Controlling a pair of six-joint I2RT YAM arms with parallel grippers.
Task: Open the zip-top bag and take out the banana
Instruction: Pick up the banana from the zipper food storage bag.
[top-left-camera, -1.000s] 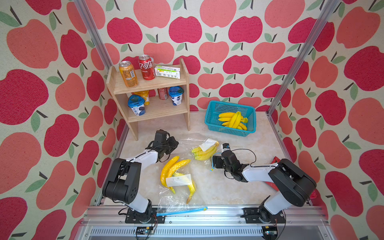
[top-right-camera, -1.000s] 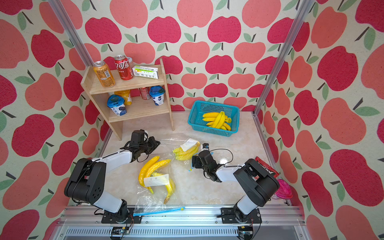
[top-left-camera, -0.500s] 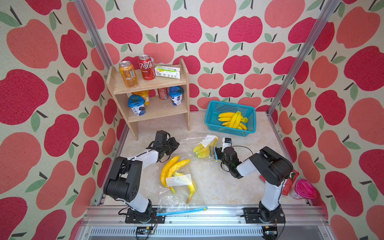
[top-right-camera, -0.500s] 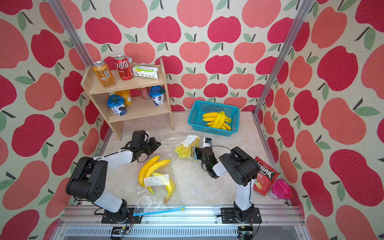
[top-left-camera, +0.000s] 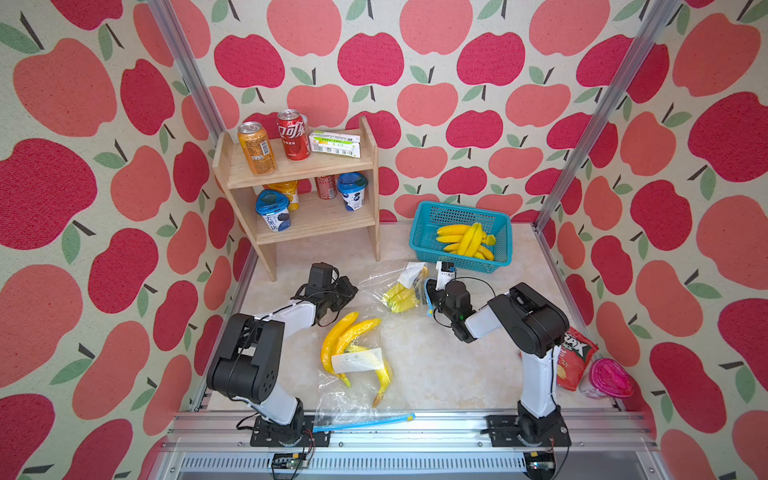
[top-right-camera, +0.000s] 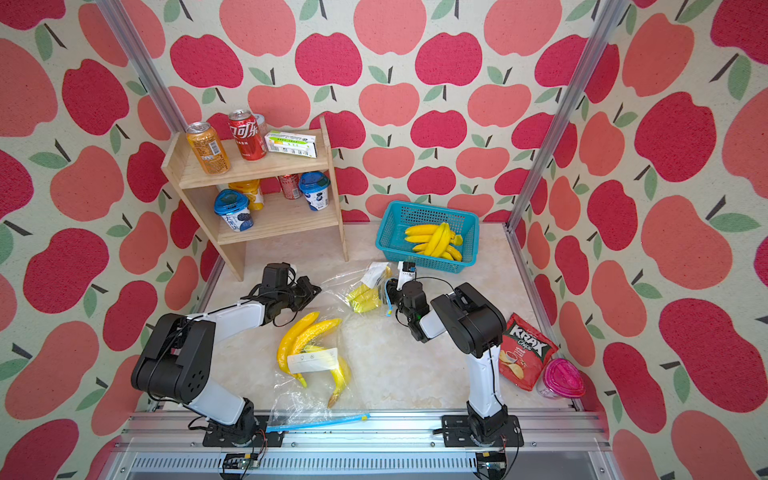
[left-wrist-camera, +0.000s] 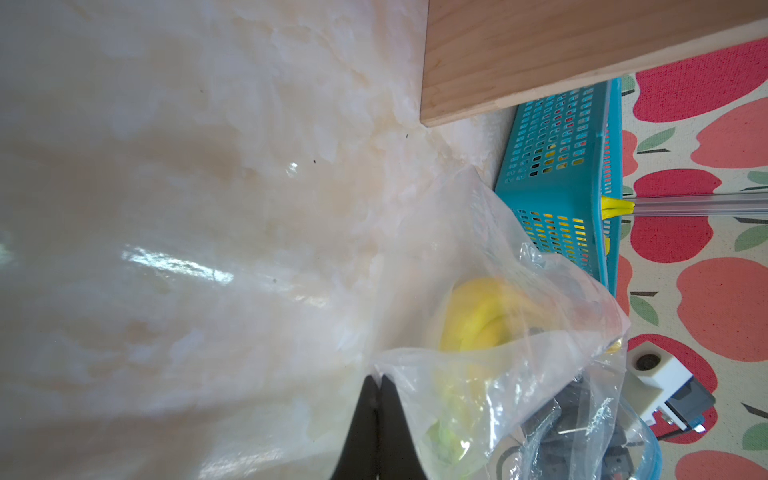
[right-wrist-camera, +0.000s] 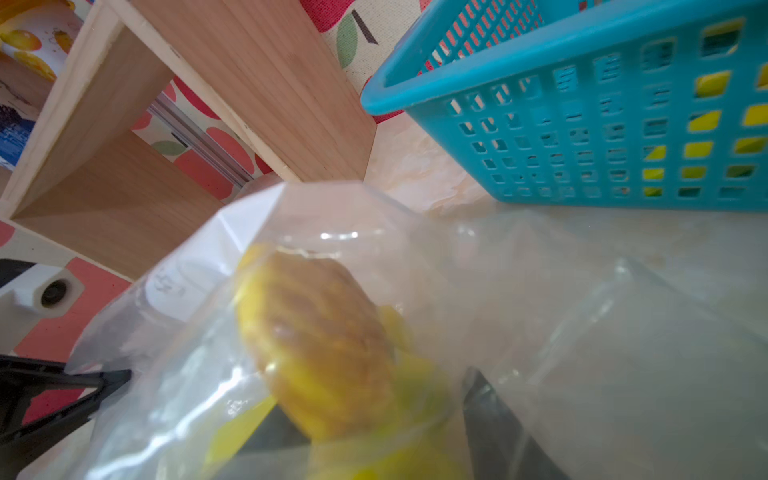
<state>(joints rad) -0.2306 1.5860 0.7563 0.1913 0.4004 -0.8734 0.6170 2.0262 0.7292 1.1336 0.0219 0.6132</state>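
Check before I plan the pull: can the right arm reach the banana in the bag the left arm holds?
Probably yes: the right tool sits at the bag mouth, banana just ahead; only plastic may intervene.

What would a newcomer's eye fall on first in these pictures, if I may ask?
Probably the loud apple-print walls around the whole cell. Next, mid-table, the clear zip-top bag of bananas sits between the left gripper, shut on one corner, and the right gripper at its blue zip end. Behind it, the teal basket with a bright banana bunch stands at the back, beside the wooden shelf.
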